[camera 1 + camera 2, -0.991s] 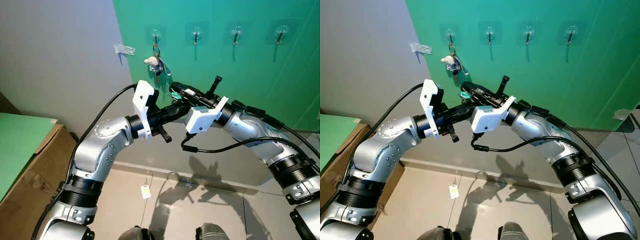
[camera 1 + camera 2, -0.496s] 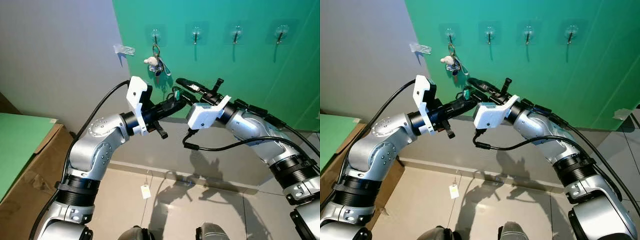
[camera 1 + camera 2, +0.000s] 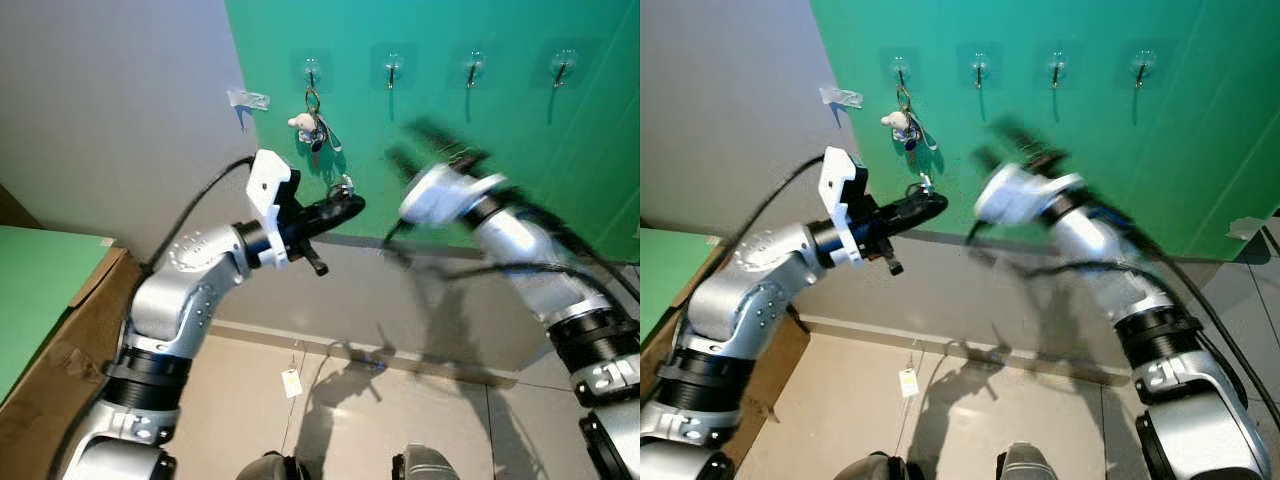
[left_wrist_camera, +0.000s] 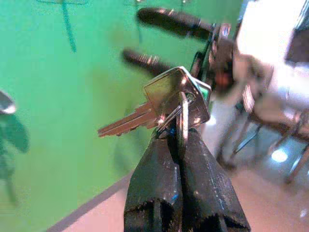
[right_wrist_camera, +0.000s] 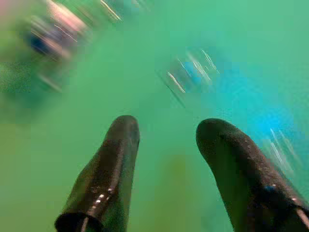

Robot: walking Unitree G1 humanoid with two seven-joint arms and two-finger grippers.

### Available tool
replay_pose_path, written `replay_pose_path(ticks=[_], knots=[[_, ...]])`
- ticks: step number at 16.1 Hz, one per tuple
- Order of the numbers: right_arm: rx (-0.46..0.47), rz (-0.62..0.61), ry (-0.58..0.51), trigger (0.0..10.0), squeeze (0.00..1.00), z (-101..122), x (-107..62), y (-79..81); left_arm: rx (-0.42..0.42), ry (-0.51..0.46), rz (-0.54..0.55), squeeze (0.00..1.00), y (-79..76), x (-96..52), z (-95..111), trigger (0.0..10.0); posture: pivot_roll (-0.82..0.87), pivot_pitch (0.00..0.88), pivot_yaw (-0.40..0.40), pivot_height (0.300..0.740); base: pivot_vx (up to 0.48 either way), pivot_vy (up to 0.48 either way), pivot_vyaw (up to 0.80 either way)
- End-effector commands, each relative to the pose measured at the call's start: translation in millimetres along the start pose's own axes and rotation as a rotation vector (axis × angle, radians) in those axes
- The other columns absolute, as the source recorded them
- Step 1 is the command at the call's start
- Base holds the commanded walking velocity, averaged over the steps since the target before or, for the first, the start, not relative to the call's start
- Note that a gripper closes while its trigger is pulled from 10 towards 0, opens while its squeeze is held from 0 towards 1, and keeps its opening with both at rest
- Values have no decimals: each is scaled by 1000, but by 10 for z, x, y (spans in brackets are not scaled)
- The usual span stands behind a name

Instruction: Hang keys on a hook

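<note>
My left gripper [image 3: 350, 203] is shut on a small bunch of silver keys [image 4: 166, 99], held chest-high in front of the green wall. The keys [image 3: 341, 187] stick up from its fingertips [image 4: 159, 159]. My right gripper [image 3: 398, 142] is blurred with motion just right of the keys, open and holding nothing, its fingers [image 5: 104, 183] spread apart. A row of several clear hooks runs along the wall above. The leftmost hook [image 3: 312, 72] carries another key bunch with a white charm [image 3: 310, 126]. The neighbouring hook [image 3: 392, 70] is bare.
A piece of clear tape [image 3: 248, 99] sticks to the grey wall left of the hooks. A cardboard box [image 3: 60, 370] and a green surface [image 3: 35, 270] stand at my left. A white tag [image 3: 291, 382] lies on the tiled floor below.
The right gripper has pulled away from the left gripper's tip, swinging up and right. The left gripper keeps the keys and has drawn slightly left.
</note>
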State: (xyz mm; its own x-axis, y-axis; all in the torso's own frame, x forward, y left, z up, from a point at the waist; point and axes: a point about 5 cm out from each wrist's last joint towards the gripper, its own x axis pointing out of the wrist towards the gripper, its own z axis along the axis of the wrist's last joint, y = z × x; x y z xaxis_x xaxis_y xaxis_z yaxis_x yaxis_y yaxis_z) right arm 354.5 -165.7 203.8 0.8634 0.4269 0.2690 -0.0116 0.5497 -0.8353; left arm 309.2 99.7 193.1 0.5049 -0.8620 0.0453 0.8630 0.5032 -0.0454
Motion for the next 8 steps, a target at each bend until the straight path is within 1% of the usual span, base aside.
replay_pose_path(ticks=[1,2,3,4,5,6,7,8], knots=[[75,-49,79,10000,1000,-83,23,-61,64,55,26,0,60,-7,-6,0,-254,54,141,717,0,0,0],[107,-45,110,10000,0,-126,6,-40,102,127,47,0,99,-22,-82,0,-254,54,141,717,0,0,0],[161,-27,134,10000,0,-151,-22,28,161,277,75,0,159,-71,-256,0,-254,58,142,717,0,0,0],[185,-12,142,10000,0,-146,-40,87,176,378,75,0,174,-121,-391,0,-254,61,144,717,0,0,0],[212,7,156,10000,0,-140,-61,173,192,516,33,0,137,-196,-582,0,-255,64,147,717,0,0,0],[238,25,169,10000,0,-143,-86,249,231,646,-29,0,84,-288,-757,0,-254,65,146,717,0,0,0],[246,29,175,10000,0,-145,-91,266,244,675,-52,0,67,-314,-797,0,-254,65,146,717,0,0,0],[264,36,185,10000,0,-148,-101,293,288,730,-95,0,45,-360,-859,0,-253,68,147,717,0,0,0]])
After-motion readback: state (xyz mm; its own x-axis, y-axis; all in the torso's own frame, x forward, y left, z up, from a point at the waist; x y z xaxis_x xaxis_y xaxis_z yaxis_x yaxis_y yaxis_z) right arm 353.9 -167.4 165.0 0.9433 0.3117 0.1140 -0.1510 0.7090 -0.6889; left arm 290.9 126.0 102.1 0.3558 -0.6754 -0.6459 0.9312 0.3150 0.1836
